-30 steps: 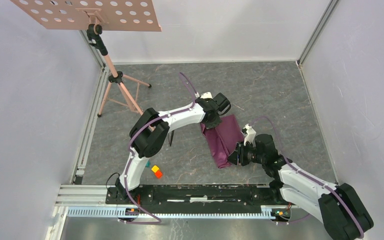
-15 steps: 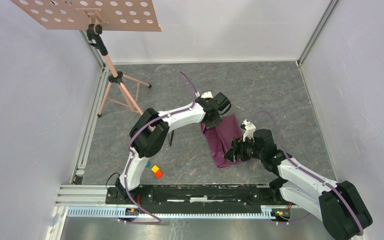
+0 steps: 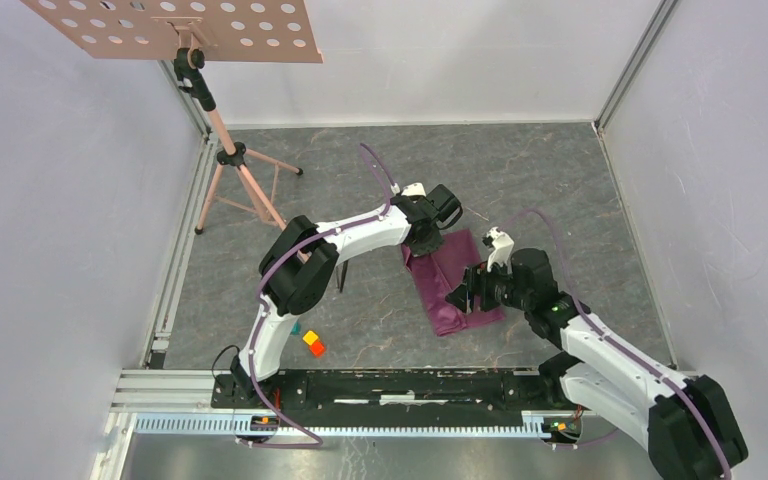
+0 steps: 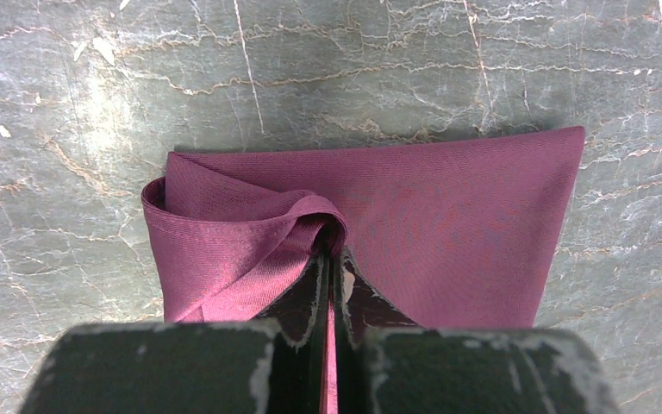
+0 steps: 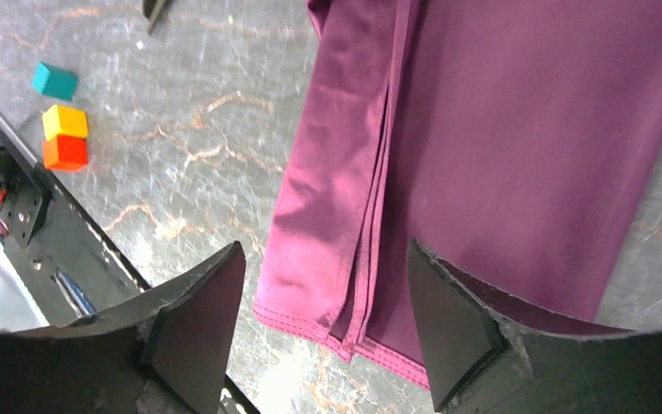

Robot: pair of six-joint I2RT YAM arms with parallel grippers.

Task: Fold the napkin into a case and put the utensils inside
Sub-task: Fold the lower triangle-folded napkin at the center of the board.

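Here, on the grey veined tabletop [image 3: 560,180], the left gripper [image 4: 331,263] pinches the folded plum-purple cloth napkin [image 4: 457,216]; the right gripper [image 5: 326,259] gapes above it.

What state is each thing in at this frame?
Napkin: folded, flat on table, one edge bunched.
Left gripper: shut on napkin's bunched edge.
Right gripper: open, empty, over napkin.
Utensil: outside napkin.
Blocks: on table, untouched.
Stand: upright.

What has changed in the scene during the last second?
The right end effector opened, let go of the plum-purple square cloth napkin and rose a little, over it. The left end effector stayed shut on the napkin's far end.
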